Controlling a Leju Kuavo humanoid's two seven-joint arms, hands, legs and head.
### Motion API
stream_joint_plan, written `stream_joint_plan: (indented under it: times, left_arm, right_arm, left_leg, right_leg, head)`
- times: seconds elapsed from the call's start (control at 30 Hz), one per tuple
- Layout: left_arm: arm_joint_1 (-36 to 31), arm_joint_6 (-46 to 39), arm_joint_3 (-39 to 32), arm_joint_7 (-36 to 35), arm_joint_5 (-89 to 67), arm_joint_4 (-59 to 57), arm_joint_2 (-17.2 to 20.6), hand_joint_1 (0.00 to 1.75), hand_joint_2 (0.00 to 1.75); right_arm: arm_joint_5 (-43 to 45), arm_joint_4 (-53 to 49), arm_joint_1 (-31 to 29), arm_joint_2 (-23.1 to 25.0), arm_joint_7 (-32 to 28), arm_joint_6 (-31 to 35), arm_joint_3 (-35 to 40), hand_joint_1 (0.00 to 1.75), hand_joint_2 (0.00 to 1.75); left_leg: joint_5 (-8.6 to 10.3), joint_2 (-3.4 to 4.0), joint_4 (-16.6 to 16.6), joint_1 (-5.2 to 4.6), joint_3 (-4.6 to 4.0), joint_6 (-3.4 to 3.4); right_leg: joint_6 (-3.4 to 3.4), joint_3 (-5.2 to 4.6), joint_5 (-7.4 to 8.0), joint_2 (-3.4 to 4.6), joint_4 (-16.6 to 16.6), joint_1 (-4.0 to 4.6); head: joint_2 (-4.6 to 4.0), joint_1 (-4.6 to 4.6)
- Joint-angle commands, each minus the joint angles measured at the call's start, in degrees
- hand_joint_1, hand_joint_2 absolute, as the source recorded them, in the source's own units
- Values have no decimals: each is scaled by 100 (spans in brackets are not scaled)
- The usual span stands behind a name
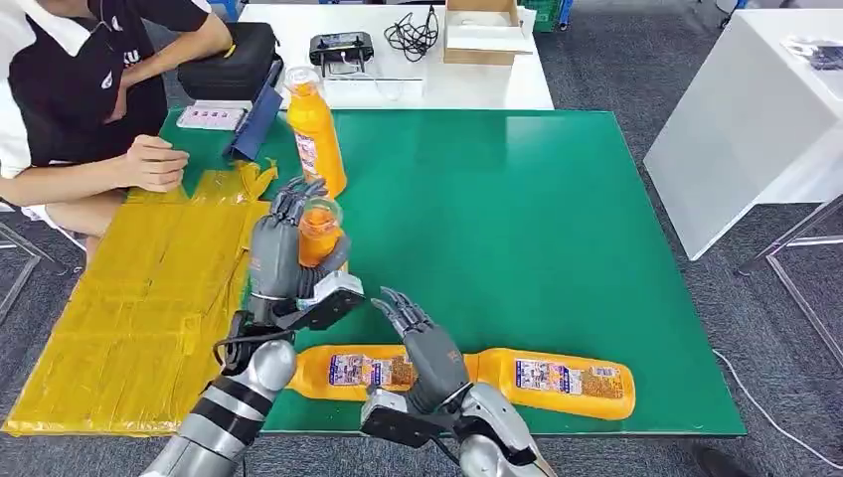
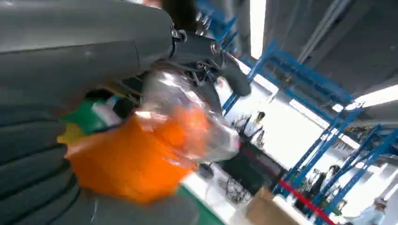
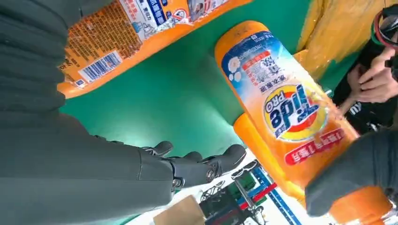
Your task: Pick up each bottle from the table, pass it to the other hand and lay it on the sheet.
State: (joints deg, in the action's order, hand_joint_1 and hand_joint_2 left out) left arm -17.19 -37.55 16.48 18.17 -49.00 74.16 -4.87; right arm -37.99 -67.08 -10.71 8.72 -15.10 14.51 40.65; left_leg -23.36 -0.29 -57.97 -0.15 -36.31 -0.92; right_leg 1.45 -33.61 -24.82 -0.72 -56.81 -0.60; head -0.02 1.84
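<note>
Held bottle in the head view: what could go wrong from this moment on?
1. The left hand grips the held bottle upright near its top; the right hand is open and apart, so a mistimed pass could drop it.
2. An upright bottle stands just behind the held one; a swing could topple it.
3. Two lying bottles sit under the right hand near the table edge; a low arm might nudge them off.

Motion blur smears the held bottle [image 2: 141, 150] in the left wrist view, its label unreadable.
</note>
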Motion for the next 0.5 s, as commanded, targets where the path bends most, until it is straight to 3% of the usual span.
stream_joint_plan:
  times: [0.03, 0.5]
  left_arm:
    - [-169, 66, 230, -183, -169, -502, 84, 175, 175]
    - [-178, 473, 164, -135, 193, -614, 43, 175, 175]
  right_arm:
    - [-6, -68, -38, -189, 31, -7, 60, 0, 175]
    - [-133, -112, 19, -196, 51, -8, -20, 0, 175]
  left_leg:
    - [-1, 0, 7, 1, 20, 5]
    - [-2, 4, 13, 2, 56, 7]
  right_leg:
    - [-3, 21, -2, 1, 8, 1]
    - [-5, 56, -1, 5, 13, 2]
  head:
    - [0, -2]
    - [0, 0]
